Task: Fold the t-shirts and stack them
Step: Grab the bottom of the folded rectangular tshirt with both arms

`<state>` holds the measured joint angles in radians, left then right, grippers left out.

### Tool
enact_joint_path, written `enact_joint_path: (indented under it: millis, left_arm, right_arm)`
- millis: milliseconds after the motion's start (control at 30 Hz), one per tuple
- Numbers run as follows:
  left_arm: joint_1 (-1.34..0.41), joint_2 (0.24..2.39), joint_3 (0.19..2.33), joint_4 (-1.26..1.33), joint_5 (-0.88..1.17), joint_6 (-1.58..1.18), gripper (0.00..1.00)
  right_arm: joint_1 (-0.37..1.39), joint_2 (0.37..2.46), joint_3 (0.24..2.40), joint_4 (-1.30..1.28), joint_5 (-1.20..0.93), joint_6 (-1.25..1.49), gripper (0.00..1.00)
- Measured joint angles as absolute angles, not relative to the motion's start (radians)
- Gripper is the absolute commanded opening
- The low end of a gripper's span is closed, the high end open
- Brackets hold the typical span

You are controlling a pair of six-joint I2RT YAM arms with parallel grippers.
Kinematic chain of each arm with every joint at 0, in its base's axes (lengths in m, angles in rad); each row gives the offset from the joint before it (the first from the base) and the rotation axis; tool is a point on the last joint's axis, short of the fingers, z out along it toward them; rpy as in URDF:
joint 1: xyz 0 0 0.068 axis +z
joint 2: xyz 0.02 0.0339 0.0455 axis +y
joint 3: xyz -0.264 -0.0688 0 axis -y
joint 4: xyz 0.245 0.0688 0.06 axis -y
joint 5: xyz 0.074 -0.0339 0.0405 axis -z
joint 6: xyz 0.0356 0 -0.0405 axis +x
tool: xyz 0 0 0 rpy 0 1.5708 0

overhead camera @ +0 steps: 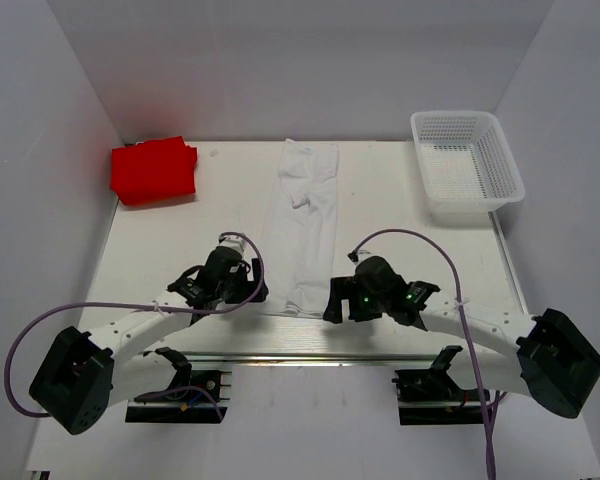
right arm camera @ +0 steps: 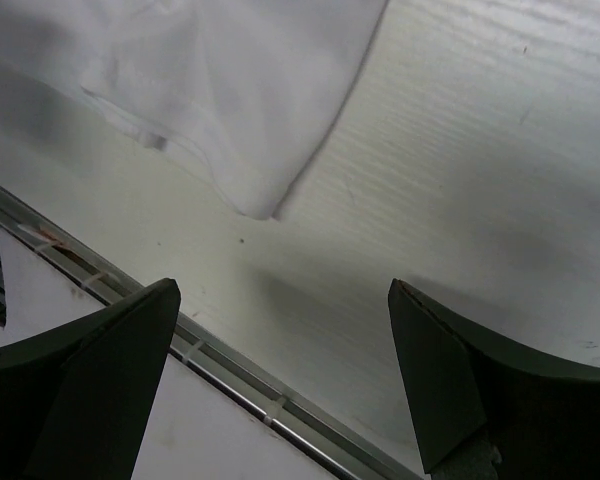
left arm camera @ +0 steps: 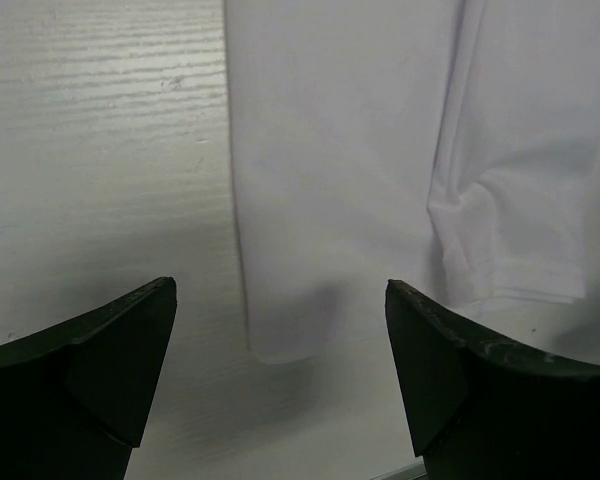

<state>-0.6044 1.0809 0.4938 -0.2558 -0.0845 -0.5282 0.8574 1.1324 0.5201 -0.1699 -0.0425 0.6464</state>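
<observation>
Left gripper (left arm camera: 280, 292) and right gripper (right arm camera: 285, 290) stand open, empty. Each should pinch one near corner of the white t-shirt (overhead camera: 305, 225) — probably through all layers.

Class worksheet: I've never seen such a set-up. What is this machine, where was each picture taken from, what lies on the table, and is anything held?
Two robot arms stand at the near edge of the table. One picture looks down from above; the others come from cameras on each wrist, showing the left gripper and right gripper, both open, holding nothing. On it lie a white t-shirt folded into a long strip, a folded red t-shirt far left, and a white basket far right.
</observation>
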Motion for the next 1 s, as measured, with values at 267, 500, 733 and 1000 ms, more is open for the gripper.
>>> enact_joint_path:
  millis: [267,500,733,1000]
  left_arm:
    - [-0.606,1.179,0.450,-0.199,-0.081,-0.537,0.62]
    - [-0.605,1.224,0.419,-0.071,-0.022,-0.543,0.25]
    - [-0.605,1.118,0.313,-0.021,0.087,-0.566,0.00]
    - [-0.614,0.984,0.289,-0.057,0.197,-0.581,0.00]
  right_arm:
    - [0.856,1.309,0.527,-0.007,-0.098,0.713,0.79]
    - [0.854,1.425,0.554,0.102,-0.140,0.771,0.38]
    - [0.854,1.428,0.548,0.076,-0.138,0.800,0.00]
    - [0.854,1.332,0.525,0.062,-0.144,0.786,0.00]
